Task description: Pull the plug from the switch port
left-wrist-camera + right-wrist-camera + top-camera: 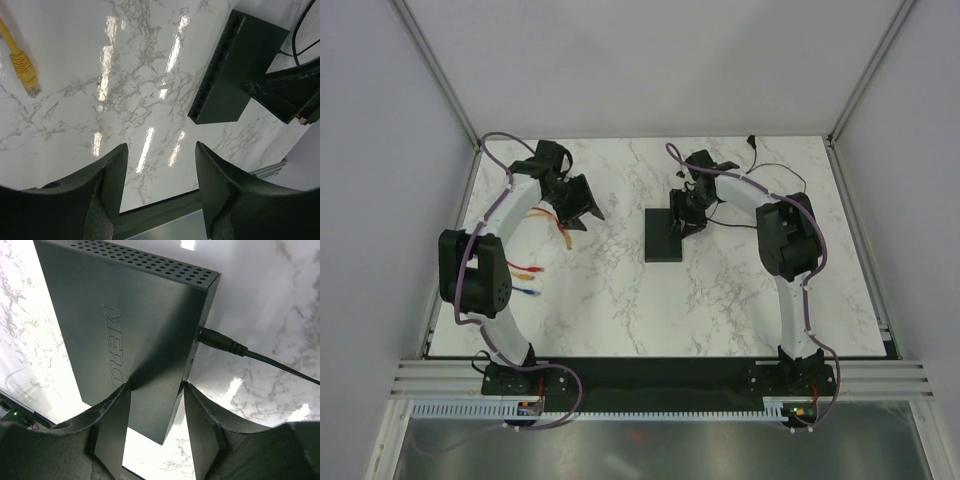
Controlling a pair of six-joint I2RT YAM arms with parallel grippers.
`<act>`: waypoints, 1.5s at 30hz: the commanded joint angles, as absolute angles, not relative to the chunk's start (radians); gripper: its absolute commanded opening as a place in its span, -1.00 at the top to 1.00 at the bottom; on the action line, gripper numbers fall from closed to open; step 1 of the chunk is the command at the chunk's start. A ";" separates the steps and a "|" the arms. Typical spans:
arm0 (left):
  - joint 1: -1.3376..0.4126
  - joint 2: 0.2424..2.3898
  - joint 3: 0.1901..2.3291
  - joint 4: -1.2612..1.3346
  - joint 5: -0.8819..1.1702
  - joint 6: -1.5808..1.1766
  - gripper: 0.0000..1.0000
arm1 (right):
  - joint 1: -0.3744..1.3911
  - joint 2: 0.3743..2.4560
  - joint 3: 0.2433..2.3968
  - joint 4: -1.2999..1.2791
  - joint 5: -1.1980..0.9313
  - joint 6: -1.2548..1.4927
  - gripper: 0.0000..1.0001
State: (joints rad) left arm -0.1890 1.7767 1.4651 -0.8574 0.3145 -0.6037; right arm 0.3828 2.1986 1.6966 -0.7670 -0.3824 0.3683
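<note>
Ethernet plug (pixel 26 70) looks light, hard plastic on limp cable (pixel 6 31), pinch its body; left gripper (pixel 161 150) gapes empty, right gripper (pixel 157 387) straddles switch (pixel 125 315), grip unclear.

- We see a matte black network switch (pixel 135 335), its top edge dotted with rows of small vent holes.
- Our table (pixel 140 90) is white marble with grey veins.
- We note a yellow Ethernet plug (pixel 25 70).
- We see a black power cable (pixel 260 357).

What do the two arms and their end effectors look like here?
The left arm and right arm have white links and bulky black joint housings, each trailed by a purple cable. The left end effector and right end effector are matte black, with two broad, tapering fingers.
</note>
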 commanded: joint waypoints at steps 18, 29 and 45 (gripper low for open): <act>-0.374 2.065 1.706 -0.733 0.612 -0.541 0.32 | 0.357 2.075 1.767 -0.744 -0.281 0.667 -0.06; -0.411 2.128 1.729 -0.804 0.324 -0.617 0.55 | 0.373 2.069 1.726 -0.745 -0.188 1.278 0.12; -0.462 2.137 1.704 -0.828 0.129 -0.586 0.46 | 0.457 2.048 1.649 -0.802 -0.032 1.568 0.30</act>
State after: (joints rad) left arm -0.4606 2.1574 1.7187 -0.8085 0.2047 -0.5865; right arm 0.4442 2.0769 1.6447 -0.7860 -0.0692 1.4780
